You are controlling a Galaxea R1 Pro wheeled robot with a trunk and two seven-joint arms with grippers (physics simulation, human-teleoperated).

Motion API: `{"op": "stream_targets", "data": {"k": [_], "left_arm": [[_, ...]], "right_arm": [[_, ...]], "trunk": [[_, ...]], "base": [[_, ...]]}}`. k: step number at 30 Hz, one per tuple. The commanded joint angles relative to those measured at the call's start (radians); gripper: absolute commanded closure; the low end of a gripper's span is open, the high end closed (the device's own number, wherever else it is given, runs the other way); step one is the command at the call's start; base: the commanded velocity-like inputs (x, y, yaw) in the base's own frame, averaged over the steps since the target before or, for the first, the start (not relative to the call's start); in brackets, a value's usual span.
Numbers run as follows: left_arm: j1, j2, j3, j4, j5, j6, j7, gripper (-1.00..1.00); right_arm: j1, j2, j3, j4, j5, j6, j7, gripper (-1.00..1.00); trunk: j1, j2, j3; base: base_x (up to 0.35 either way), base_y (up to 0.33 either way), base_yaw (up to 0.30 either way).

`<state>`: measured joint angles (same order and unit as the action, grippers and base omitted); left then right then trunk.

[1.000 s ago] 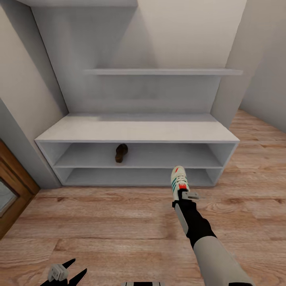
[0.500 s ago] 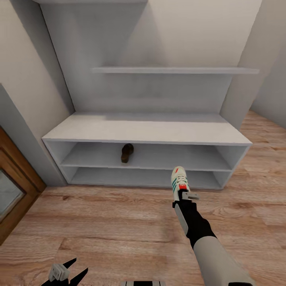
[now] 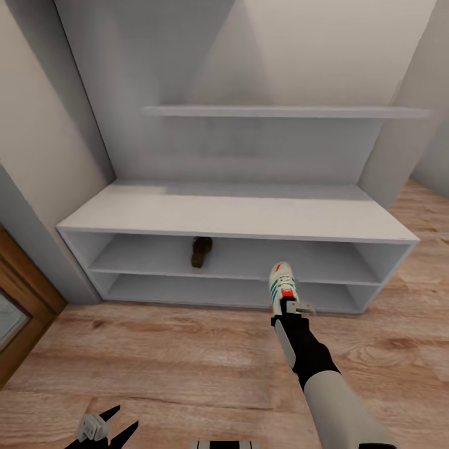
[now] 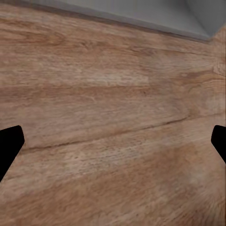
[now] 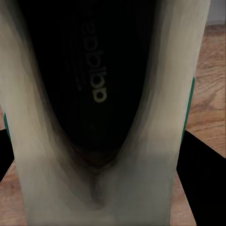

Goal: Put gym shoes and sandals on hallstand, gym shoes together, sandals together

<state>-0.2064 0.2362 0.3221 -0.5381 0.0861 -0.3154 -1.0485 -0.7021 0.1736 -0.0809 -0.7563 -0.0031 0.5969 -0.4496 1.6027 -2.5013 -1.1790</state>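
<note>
Brown leather sandal [image 3: 201,251] sits on upper shelf of pale grey-white hallstand [image 3: 237,215]. Right gripper [image 3: 288,307] pinches heel of cream-white, green-striped gym shoe [image 3: 280,285], toe toward rack. Left gripper [image 3: 105,428] spread wide over wood-plank floor [image 3: 187,355].

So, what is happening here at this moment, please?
The robot stands before the hallstand with one gym shoe held in its right gripper, above the corridor floor and just in front of the low shelves. The shoe is not yet on the rack. One brown sandal already sits on the upper low shelf. The left gripper is open and empty, low over the floor.
</note>
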Motion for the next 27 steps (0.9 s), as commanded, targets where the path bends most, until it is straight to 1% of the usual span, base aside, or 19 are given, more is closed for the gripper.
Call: {"op": "stream_targets", "data": {"k": [1, 6, 10, 11, 14, 17, 27], "left_arm": [[-0.001, 0.0, 0.002, 0.001, 0.001, -0.005, -0.004, -1.0], [-0.001, 0.0, 0.002, 0.001, 0.001, -0.005, -0.004, -1.0], [-0.001, 0.0, 0.002, 0.001, 0.001, -0.005, -0.004, -1.0], [-0.001, 0.0, 0.002, 0.001, 0.001, -0.005, -0.004, -1.0], [-0.001, 0.0, 0.002, 0.0, 0.001, -0.004, -0.004, -1.0], [-0.001, 0.0, 0.002, 0.0, 0.001, -0.004, -0.004, -1.0], [0.004, 0.0, 0.0, 0.004, -0.002, -0.005, -0.005, -1.0]], "right_arm": [[0.0, 0.001, -0.002, -0.001, 0.0, 0.004, -0.003, 1.0], [0.0, 0.001, -0.003, -0.001, 0.001, 0.004, -0.005, 1.0], [0.0, 0.001, -0.002, -0.001, 0.0, 0.004, -0.062, 1.0], [0.0, 0.001, -0.001, -0.001, -0.002, 0.004, -0.09, 1.0], [0.0, 0.001, -0.001, -0.001, -0.003, 0.003, -0.129, 1.0], [0.0, 0.001, 0.0, -0.002, -0.004, 0.002, -0.152, 1.0], [0.0, 0.001, -0.003, -0.004, -0.005, 0.005, -0.156, 1.0]], "trunk": [[0.0, 0.0, -0.001], [0.0, 0.0, -0.001], [0.0, 0.0, -0.001], [0.0, 0.0, -0.001], [0.0, 0.0, -0.001], [0.0, 0.0, -0.001], [0.0, 0.0, -0.001]], "base": [[0.335, 0.0, 0.0], [0.331, 0.0, 0.0], [0.153, 0.0, 0.0], [0.063, 0.0, 0.0], [0.039, 0.0, 0.0], [0.01, 0.0, 0.0], [0.011, 0.0, 0.0]]}}
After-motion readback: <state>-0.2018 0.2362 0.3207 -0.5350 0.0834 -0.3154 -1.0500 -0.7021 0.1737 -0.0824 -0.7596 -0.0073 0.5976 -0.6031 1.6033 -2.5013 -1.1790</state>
